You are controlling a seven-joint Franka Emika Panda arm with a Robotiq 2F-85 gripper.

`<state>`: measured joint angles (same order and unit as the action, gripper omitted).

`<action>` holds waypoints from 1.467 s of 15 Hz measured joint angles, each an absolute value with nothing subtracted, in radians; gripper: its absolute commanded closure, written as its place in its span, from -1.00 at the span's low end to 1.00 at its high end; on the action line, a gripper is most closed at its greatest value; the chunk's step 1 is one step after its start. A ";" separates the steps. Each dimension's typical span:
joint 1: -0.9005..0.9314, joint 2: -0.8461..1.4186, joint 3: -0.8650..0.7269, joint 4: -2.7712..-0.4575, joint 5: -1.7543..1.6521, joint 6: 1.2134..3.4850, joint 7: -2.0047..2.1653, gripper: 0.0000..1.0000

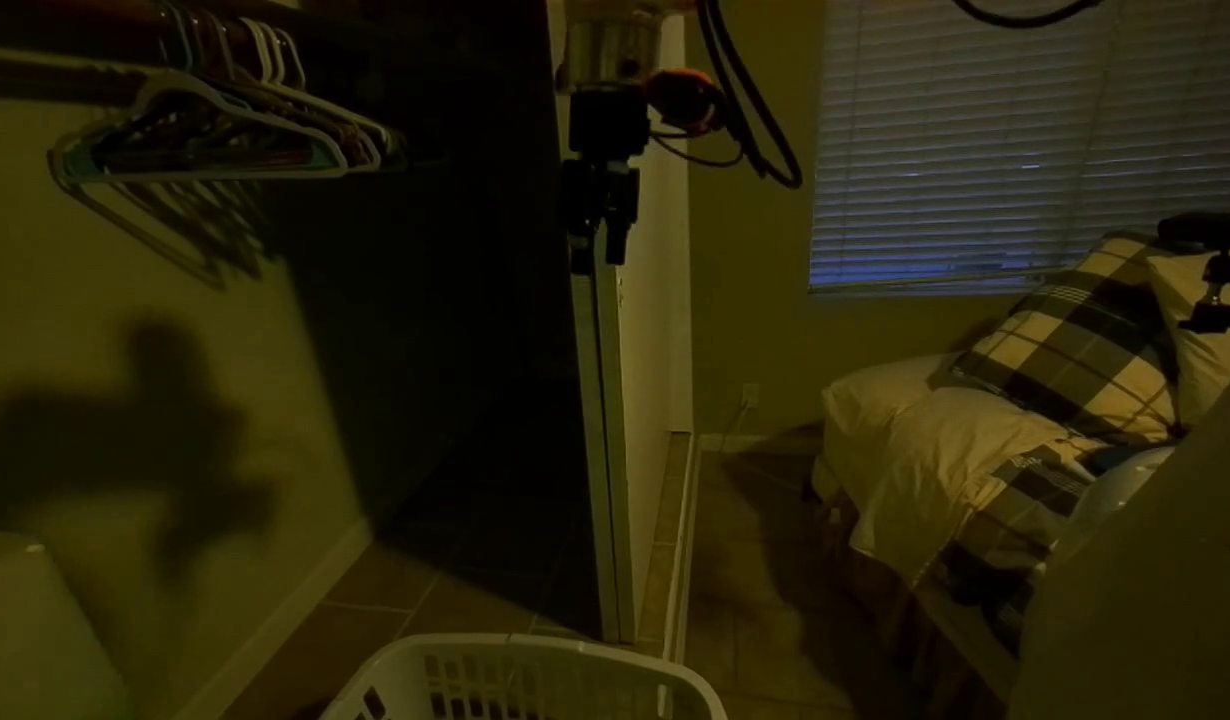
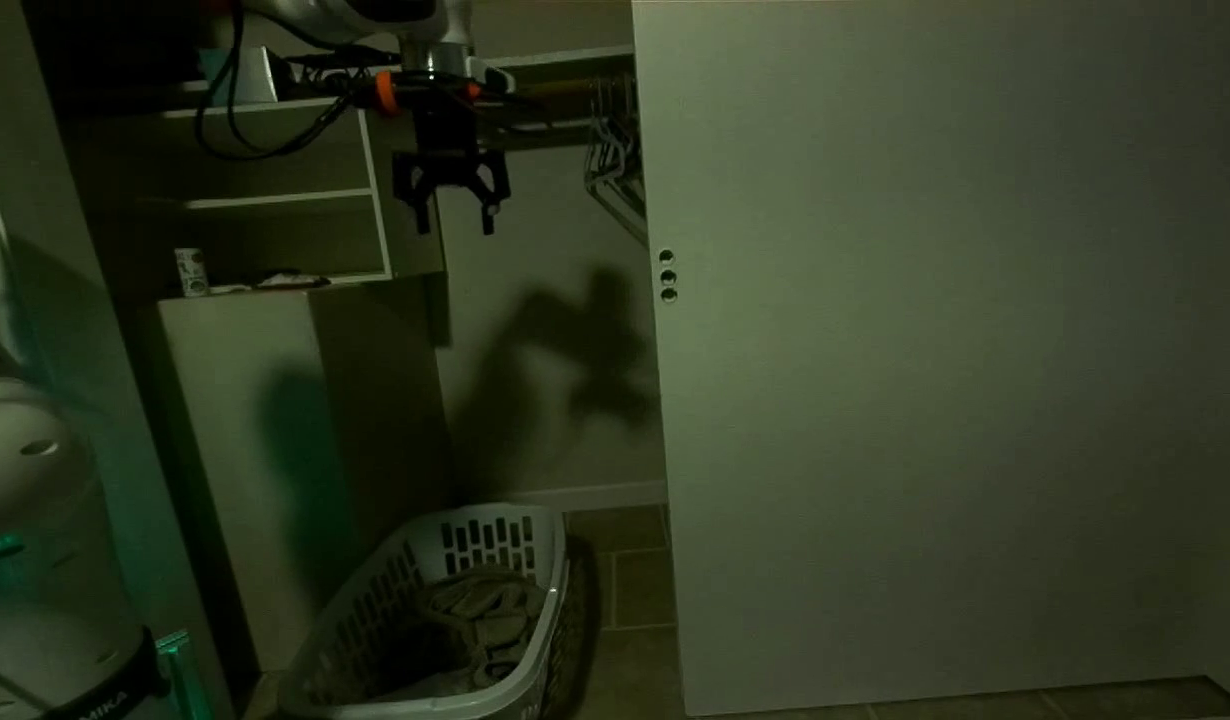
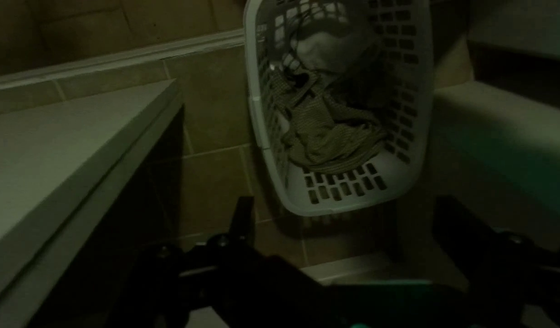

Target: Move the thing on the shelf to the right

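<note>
A small white patterned can stands upright at the left of the lowest level of the shelf unit in an exterior view. A flat, pale thing lies on the same level to its right, too dim to tell what it is. My gripper hangs pointing down, to the right of the can and apart from it. It also shows in an exterior view, where the shelf is out of view. In the wrist view its fingers are wide apart with nothing between them.
A white laundry basket with clothes stands on the floor below. A sliding door is at the right. Hangers hang from a closet rod. A box sits on the top shelf. A bed stands outside the closet.
</note>
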<state>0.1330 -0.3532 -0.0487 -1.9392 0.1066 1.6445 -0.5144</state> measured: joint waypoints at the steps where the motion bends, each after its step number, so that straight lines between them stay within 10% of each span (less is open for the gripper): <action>1: 0.156 -0.375 -0.019 -1.955 0.122 1.622 -0.517 -1.00; 22: 0.461 -0.391 0.259 -2.072 0.237 1.920 -0.692 -1.00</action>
<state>0.4606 -0.3906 0.2592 -2.0720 0.2366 1.9201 -0.6916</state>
